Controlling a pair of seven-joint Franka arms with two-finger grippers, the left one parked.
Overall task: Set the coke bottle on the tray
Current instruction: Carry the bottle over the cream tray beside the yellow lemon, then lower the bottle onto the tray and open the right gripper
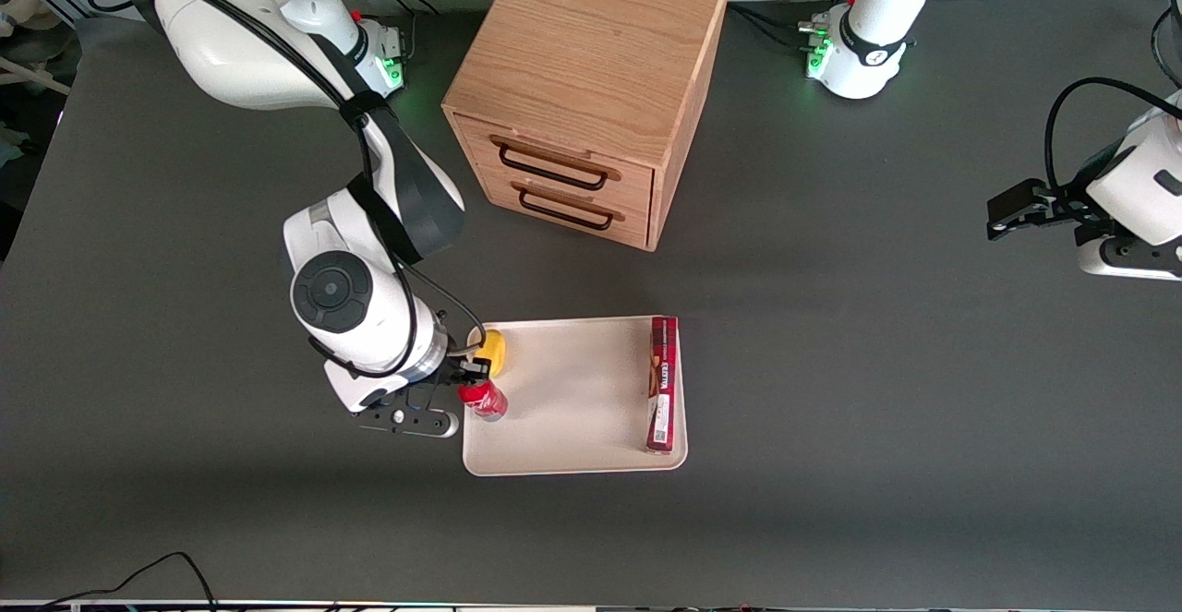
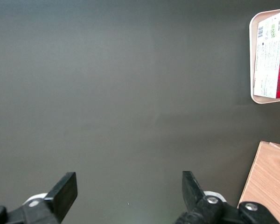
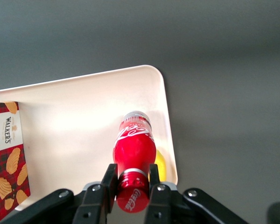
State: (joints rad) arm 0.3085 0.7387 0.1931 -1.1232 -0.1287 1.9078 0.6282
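Observation:
The coke bottle (image 1: 483, 399) (image 3: 134, 149), small and red with white script and a silvery base, hangs upright over the cream-white tray (image 1: 572, 400) (image 3: 74, 116), at the tray's edge toward the working arm's end. My gripper (image 1: 473, 383) (image 3: 131, 176) is shut on its red cap, one finger (image 3: 110, 179) on each side. In the right wrist view the bottle's base points down at the tray surface; whether it touches the tray I cannot tell.
A yellow object (image 1: 492, 351) (image 3: 160, 165) lies on the tray beside the bottle. A long red biscuit box (image 1: 662, 383) (image 3: 7, 158) (image 2: 273, 58) lies along the tray's edge toward the parked arm. A wooden drawer cabinet (image 1: 586, 86) stands farther from the front camera.

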